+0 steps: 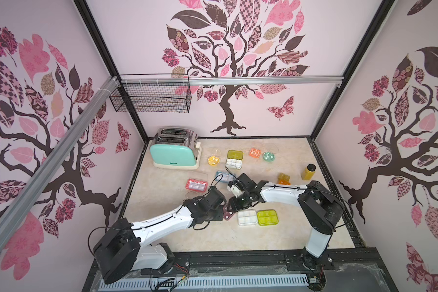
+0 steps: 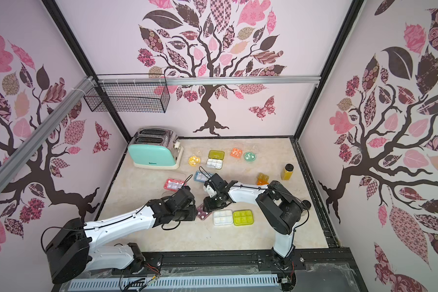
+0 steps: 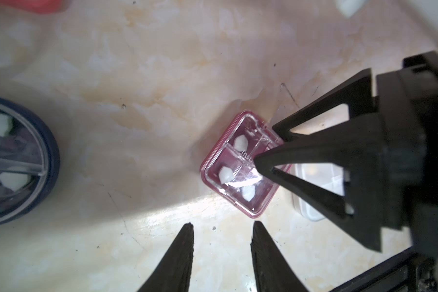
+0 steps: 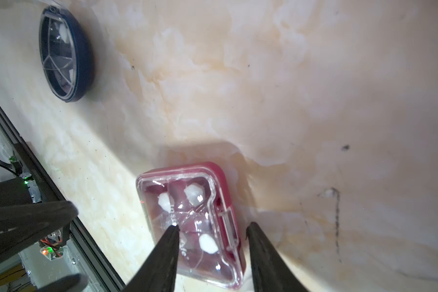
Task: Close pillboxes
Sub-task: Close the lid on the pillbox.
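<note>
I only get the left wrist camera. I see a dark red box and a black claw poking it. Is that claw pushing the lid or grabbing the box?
Observer: Pushing, it seems. In the right wrist view the right gripper stands open. One fingertip is on the clear lid of the maroon pillbox, and the other is off the box, past its latch side.
Operator: Are there more boxes far away?
Observer: Yes. In both top views a yellow round pillbox and a mint round pillbox sit near the back. Their clear lids look flipped open.
Operator: Is there anything that isn't a box?
Observer: A mint toaster stands in the back corner on the robot's left.
</note>
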Available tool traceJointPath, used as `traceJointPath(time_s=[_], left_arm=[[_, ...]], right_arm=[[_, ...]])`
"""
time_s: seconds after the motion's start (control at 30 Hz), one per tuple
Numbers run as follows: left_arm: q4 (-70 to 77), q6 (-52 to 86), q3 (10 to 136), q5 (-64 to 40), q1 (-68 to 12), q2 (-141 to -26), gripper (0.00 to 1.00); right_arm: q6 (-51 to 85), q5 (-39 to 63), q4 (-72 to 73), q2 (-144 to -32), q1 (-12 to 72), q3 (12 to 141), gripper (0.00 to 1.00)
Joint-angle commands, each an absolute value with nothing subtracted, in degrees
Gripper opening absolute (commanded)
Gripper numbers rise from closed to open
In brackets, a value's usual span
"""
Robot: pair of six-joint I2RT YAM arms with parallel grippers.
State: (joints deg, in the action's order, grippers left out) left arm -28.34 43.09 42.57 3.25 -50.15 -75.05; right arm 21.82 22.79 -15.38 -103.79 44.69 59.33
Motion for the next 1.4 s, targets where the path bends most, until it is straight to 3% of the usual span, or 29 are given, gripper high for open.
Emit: traceJointPath(time_s=[0.0,0.1,0.27,0.73,1.37], left_arm=[[-27.1,40.3,45.6,2.3,-49.6,-78.8,0.56],[-28.2,39.1,48.5,1.1,-49.0,-84.0,0.63],[-30.0,38.2,50.5,1.8,-48.9,-87.9,0.63],[-29.6,38.0,46.9,3.0,-48.0,-86.3,0.41],[-24.6,41.0,41.3,1.0,-48.0,-88.7,0.35]], right_arm=[[20.9,22.6,-17.6,-104.0,45.1,59.5,0.49],[20.8,22.8,-17.6,-103.7,45.1,59.4,0.49],[20.4,22.9,-18.4,-103.6,45.1,59.7,0.48],[19.8,22.2,-19.7,-103.7,45.1,60.0,0.46],[19.3,23.6,-19.9,-104.7,45.1,60.2,0.44]])
